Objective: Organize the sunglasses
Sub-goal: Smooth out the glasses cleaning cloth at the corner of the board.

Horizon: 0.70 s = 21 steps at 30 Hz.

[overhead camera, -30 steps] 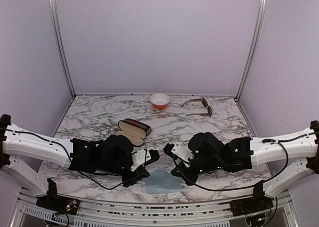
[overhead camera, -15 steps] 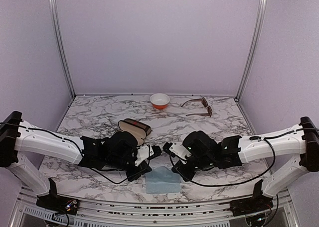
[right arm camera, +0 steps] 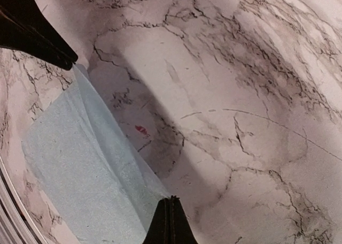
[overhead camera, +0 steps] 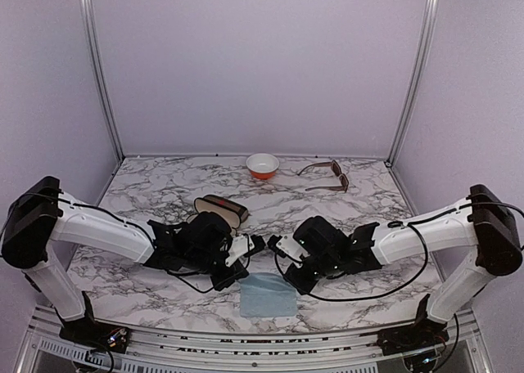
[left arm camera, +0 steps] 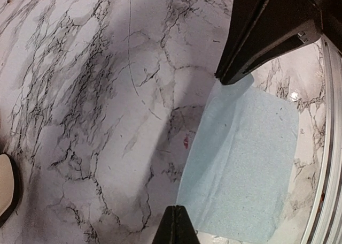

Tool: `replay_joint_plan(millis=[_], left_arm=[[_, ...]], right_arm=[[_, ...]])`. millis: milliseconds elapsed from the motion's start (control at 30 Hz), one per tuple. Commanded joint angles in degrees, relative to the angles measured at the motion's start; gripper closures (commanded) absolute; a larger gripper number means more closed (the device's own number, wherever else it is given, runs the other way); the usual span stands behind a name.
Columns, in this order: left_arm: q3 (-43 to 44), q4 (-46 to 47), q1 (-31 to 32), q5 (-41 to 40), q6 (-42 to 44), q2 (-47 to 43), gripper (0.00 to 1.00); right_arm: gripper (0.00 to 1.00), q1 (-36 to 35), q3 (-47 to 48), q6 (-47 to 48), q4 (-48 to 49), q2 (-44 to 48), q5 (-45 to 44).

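Marble table (overhead camera: 164, 185). Low at near centre, the left gripper (overhead camera: 255, 244) and right gripper (overhead camera: 273, 244) face tip to tip, each with jaws together on a far corner of the blue cloth. Blue cloth (overhead camera: 268, 295) lies just nearside. Brown case (overhead camera: 223, 208) sits behind the left gripper. Brown sunglasses (overhead camera: 329, 177): far right, well apart from both grippers. Temples open, pointing left; front running near-to-far. Right arm nearer. Black pair not seen. No legible writing.
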<state>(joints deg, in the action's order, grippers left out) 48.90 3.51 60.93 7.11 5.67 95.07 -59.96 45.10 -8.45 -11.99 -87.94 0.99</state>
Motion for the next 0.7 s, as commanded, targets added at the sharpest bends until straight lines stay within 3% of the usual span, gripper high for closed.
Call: replay_joint_plan(millis=[0, 467, 600, 667], left_arm=[[1.55, 2.91, -1.71, 0.85, 1.25, 2.28, 1.00], [6.58, 2.78, -5.05, 1.56, 1.29, 8.24, 0.98], [7.77, 1.82, -5.87, 0.51, -0.48, 8.81, 0.79], [7.86, 1.91, -6.14, -0.86, -0.83, 8.12, 0.71]], right_arm=[[1.00, 1.03, 2.33, 0.43, 2.00, -3.35, -0.21], [0.91, 3.18, 4.57, -0.88, 3.38, -6.71, -5.69], [0.70, 3.21, 5.61, -1.97, 2.53, -7.75, -7.83], [0.67, 3.27, 6.32, -2.73, 1.60, -7.77, -9.47]])
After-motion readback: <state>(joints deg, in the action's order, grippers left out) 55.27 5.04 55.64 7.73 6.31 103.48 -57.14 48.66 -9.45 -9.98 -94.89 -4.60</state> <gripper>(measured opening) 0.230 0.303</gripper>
